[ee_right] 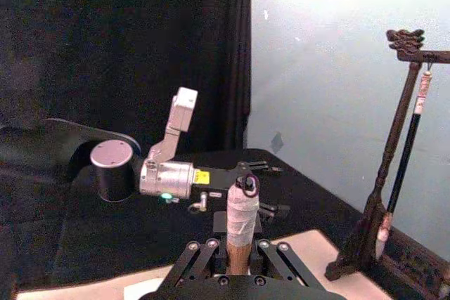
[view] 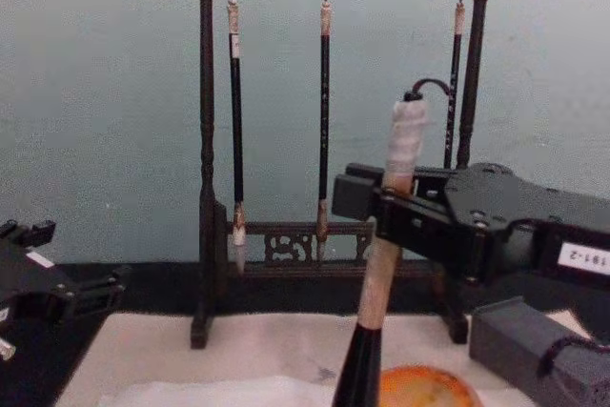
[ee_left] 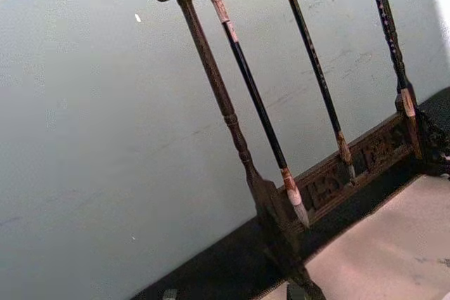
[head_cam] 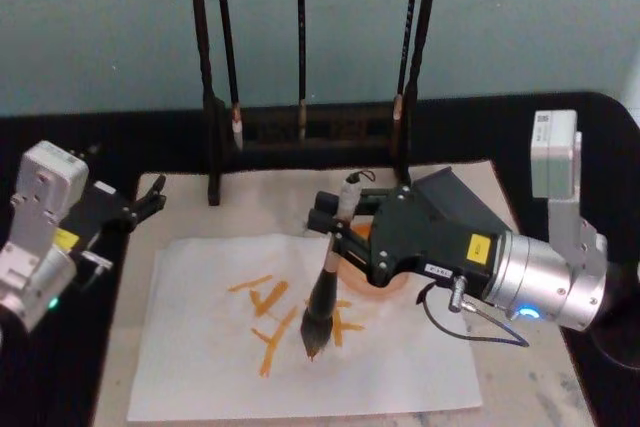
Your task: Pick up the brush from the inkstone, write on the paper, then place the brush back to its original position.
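Right gripper [head_cam: 336, 229] has jaws clamped on the brush [head_cam: 322, 297] handle, brush nearly upright, tip down just above the paper [head_cam: 200, 347] over orange strokes [head_cam: 272, 335]. Left gripper [head_cam: 146, 202] sits off left, jaws apart.

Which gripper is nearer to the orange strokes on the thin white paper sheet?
Right. The right gripper holds the large tan-handled brush over the orange strokes; the left gripper sits beyond the left edge of the thin white paper sheet.
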{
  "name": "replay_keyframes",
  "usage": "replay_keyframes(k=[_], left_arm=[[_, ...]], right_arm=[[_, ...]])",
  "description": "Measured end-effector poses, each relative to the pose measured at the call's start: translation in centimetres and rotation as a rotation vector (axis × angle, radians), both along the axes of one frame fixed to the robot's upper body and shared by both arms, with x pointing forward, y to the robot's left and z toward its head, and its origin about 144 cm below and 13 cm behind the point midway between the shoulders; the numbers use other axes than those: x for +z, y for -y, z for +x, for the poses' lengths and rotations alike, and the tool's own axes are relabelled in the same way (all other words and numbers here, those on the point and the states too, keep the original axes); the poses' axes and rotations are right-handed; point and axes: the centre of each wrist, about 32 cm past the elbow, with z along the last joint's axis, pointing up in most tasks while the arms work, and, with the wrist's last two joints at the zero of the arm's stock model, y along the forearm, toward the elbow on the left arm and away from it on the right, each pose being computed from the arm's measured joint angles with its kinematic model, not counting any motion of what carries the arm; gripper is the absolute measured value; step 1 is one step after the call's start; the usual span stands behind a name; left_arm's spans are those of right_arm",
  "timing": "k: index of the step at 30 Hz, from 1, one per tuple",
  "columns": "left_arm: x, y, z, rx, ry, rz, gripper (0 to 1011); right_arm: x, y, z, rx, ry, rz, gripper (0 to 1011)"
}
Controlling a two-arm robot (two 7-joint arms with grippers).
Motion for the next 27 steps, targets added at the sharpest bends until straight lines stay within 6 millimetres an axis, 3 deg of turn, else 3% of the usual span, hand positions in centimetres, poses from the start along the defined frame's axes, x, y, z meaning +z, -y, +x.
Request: replay_keyframes(k=[27], left_arm=[[0.0, 0.0, 0.0, 0.0, 0.0, 0.0, 1010]], right_arm=[[-1.1, -1.0, 1.1, -0.019, -0.006, -0.012, 156]])
